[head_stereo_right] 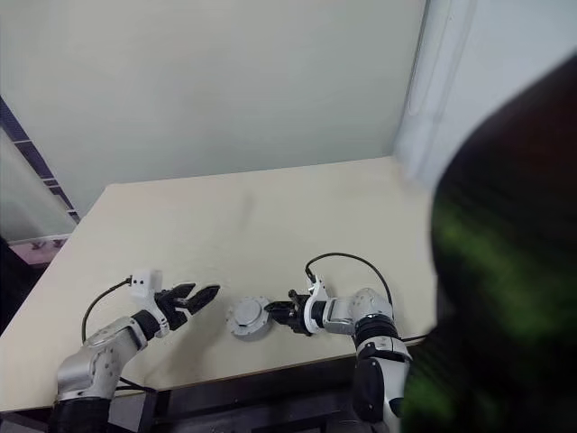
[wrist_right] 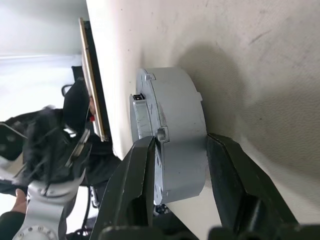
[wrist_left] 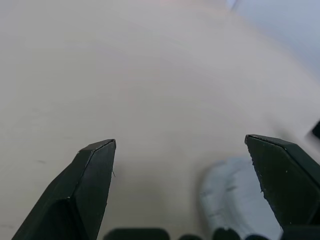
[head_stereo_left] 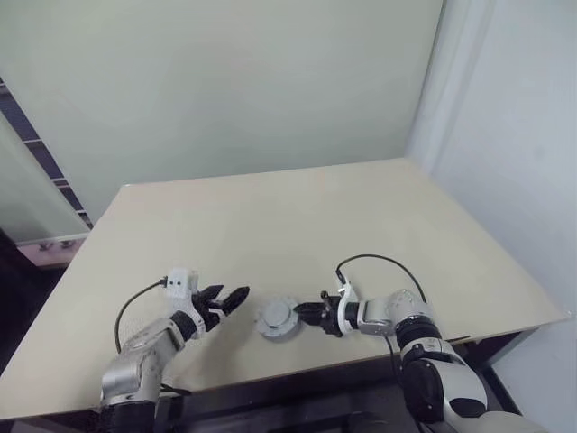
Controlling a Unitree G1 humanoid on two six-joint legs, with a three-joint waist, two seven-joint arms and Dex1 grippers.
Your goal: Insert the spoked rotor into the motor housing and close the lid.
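Observation:
A round grey motor housing (head_stereo_left: pixel 276 321) is held a little above the table near its front edge. The light grey lid (head_stereo_left: pixel 276 314), raised hub upward, lies on top of it. My right gripper (head_stereo_left: pixel 304 315) comes in from the right and is shut on the motor housing (wrist_right: pixel 177 107), one finger on each side of its wall. To the left of the housing my left gripper (head_stereo_left: pixel 230 300) hovers apart from it, open, with nothing between its fingers (wrist_left: pixel 95 165). The grey round body (wrist_left: pixel 232 200) shows beside one left finger. The spoked rotor is hidden.
The beige table (head_stereo_left: pixel 270 212) stretches far behind the housing, with its front edge (head_stereo_left: pixel 297 365) close to both grippers. A pale wall stands behind the table. A dark blurred shape (head_stereo_right: pixel 505 271) covers the right side of the right eye view.

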